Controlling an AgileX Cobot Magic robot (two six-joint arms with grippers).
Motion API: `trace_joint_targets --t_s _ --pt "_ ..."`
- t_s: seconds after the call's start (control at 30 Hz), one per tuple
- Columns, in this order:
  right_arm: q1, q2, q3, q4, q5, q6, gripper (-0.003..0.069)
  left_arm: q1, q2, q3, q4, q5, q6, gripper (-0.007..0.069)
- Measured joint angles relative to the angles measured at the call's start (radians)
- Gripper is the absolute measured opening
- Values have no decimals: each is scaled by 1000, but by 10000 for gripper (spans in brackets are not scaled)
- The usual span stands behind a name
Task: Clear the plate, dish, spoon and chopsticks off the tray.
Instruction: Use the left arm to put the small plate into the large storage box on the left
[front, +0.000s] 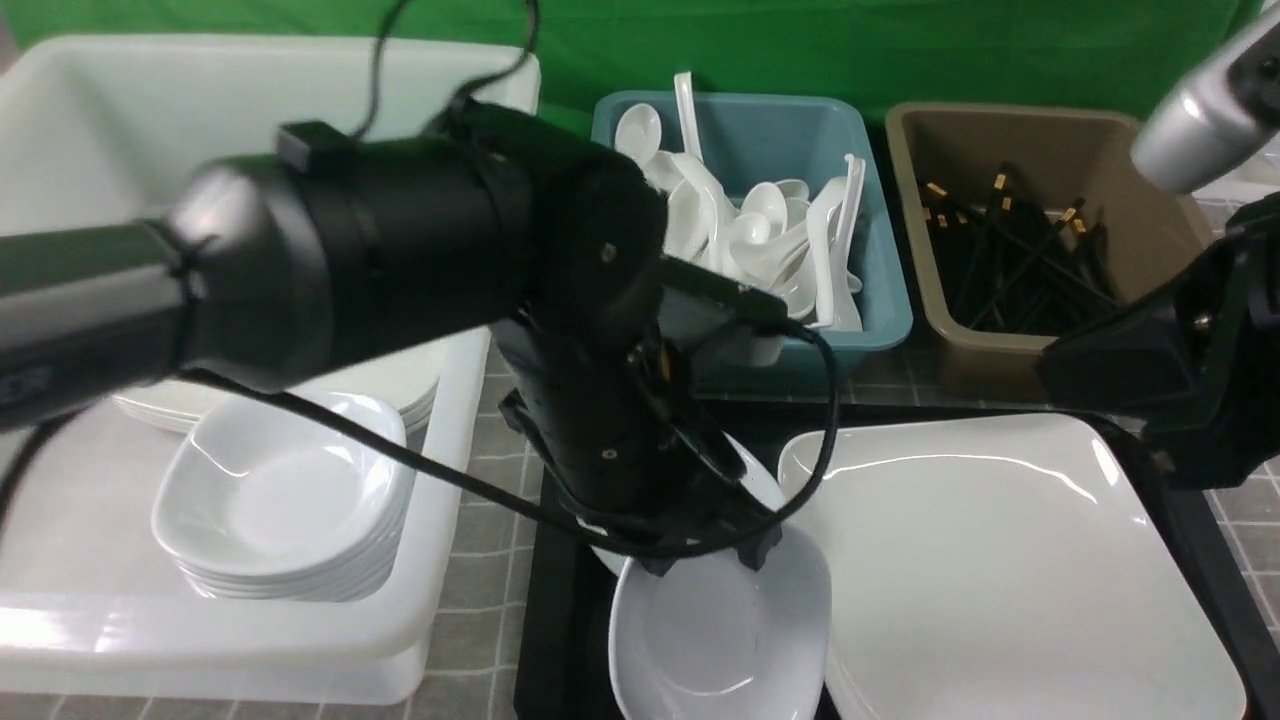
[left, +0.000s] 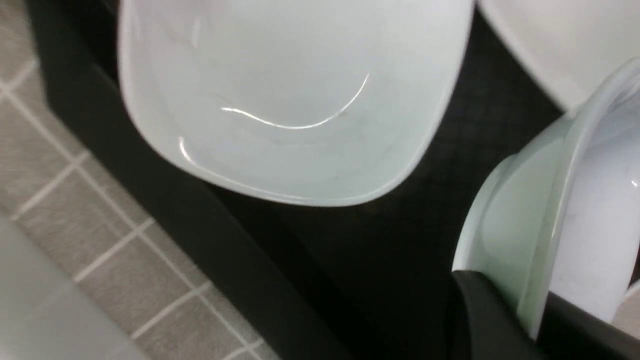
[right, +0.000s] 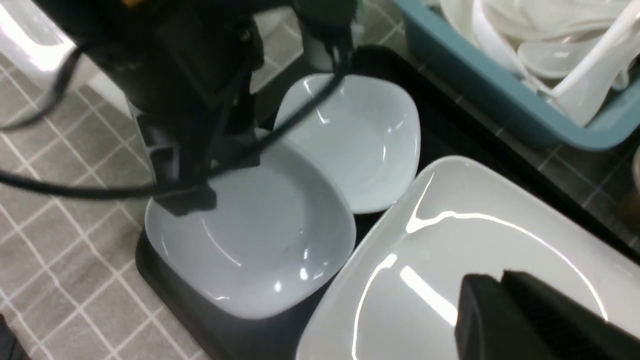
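On the black tray (front: 556, 620) lie a large white plate (front: 1000, 570) on the right and one small rounded-square dish on the left, with a second held up above the tray. My left gripper (front: 712, 548) is shut on the rim of the nearer dish (front: 720, 640), its jaws pinching the edge (left: 537, 305). The other dish (right: 365, 135) lies just behind it, partly hidden under the arm in the front view. My right gripper (right: 500, 282) hovers shut and empty over the plate (right: 475, 235). No spoon or chopsticks show on the tray.
A white tub (front: 440, 600) at the left holds stacked dishes (front: 280, 500) and plates. Behind the tray stand a teal bin (front: 880, 300) with several white spoons and a brown tub (front: 1150, 220) with several black chopsticks. Grey tiled tabletop (front: 490, 440) lies between them.
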Motion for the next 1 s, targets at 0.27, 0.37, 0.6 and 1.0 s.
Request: trace_joint_targets --t_s 0.27,0.37,0.6,1.0 --pt "43 29 -64 296 79 -180 65 292 -252 -2 -76 22 -10 31" --pt "132 88 -106 328 79 -211 38 437 -337 8 -113 14 -2 31" --pt "381 285 -300 156 40 -125 27 803 -492 221 -242 -63 13 31" --pt "489 479 -499 17 38 -24 27 917 -515 542 -393 -229 87 88"
